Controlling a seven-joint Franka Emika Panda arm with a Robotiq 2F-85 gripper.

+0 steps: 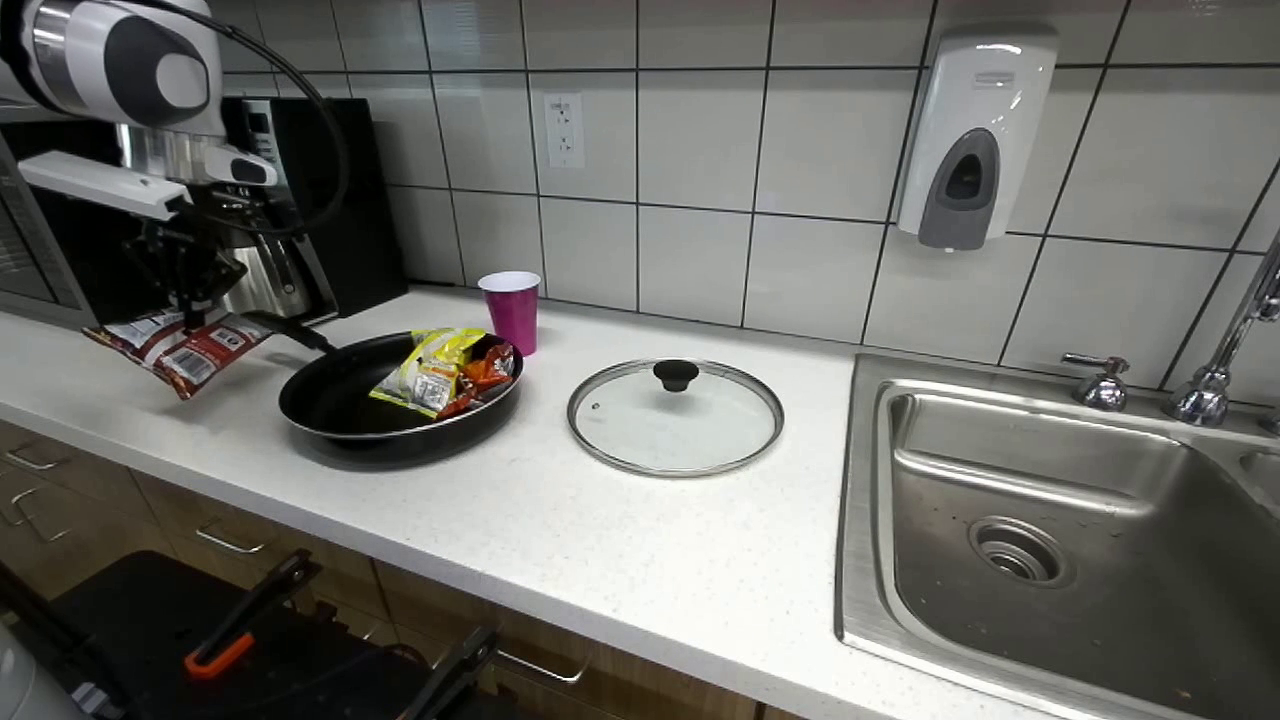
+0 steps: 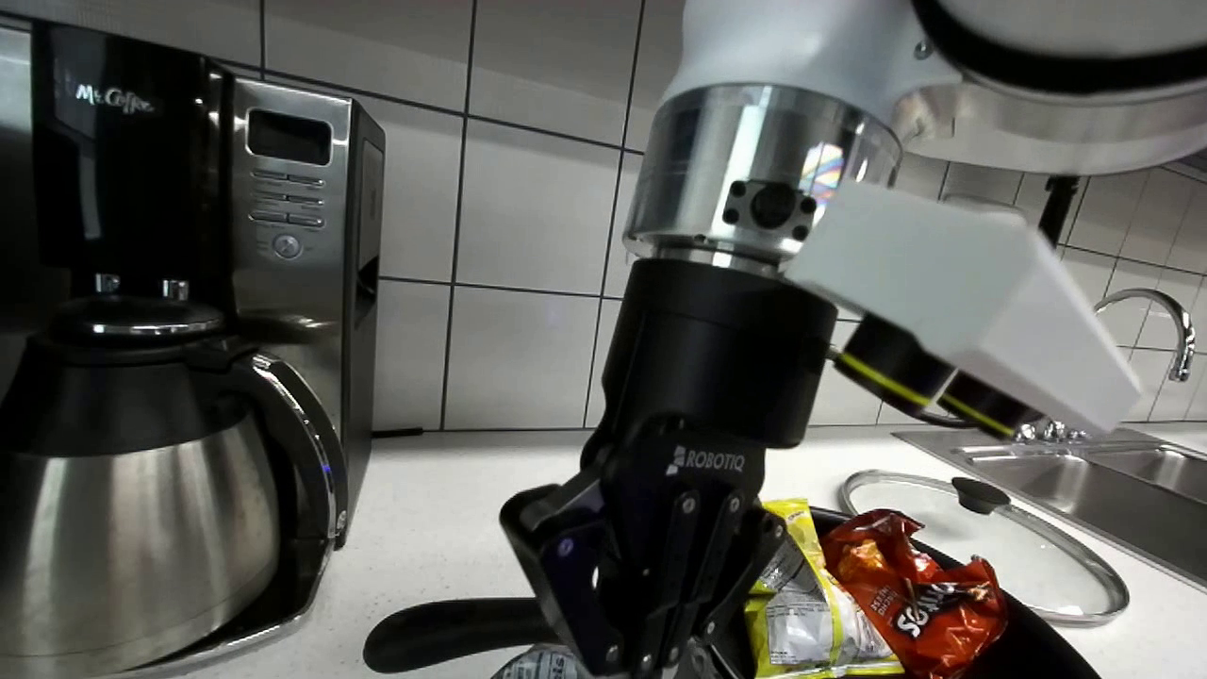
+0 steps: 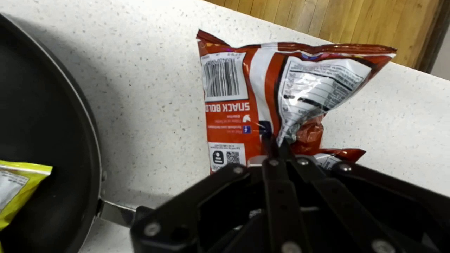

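Red snack bag (image 3: 263, 91), printed with white panels and a barcode, is held over the desk (image 1: 560, 500) at the left of the scene, to the left of the frying pan (image 1: 335, 390). Its crumpled middle is pinched by the gripper (image 3: 276, 141), whose fingers are brought narrowly together, and the wider part of the bag is spread toward the near edge. Whether the desk is touched by the bag cannot be told. At the far left, a dark appliance (image 1: 40, 240) is partly seen, and beside it, behind the gripper, a coffee maker (image 1: 352, 200) is placed with its steel carafe (image 2: 141, 538). From the frying pan, a black handle (image 2: 453, 627) is pointed leftward, passing on the far side of the bag. In the right half of the frying pan, a yellow bag (image 1: 440, 365) and a crumpled red bag (image 2: 905, 585) are laid together. Just beyond, a magenta cup (image 1: 513, 315) is stood upright near the tiled wall (image 1: 705, 130), on which an outlet (image 1: 565, 130) is mounted. Farther right, a glass lid (image 1: 676, 425) is laid flat, its black knob (image 1: 676, 374) uppermost. At the right, a steel sink (image 1: 865, 520) is set into the desk, with a faucet (image 1: 1203, 395) fitted at its far side; above, a soap dispenser (image 1: 975, 140) is fixed to the wall.
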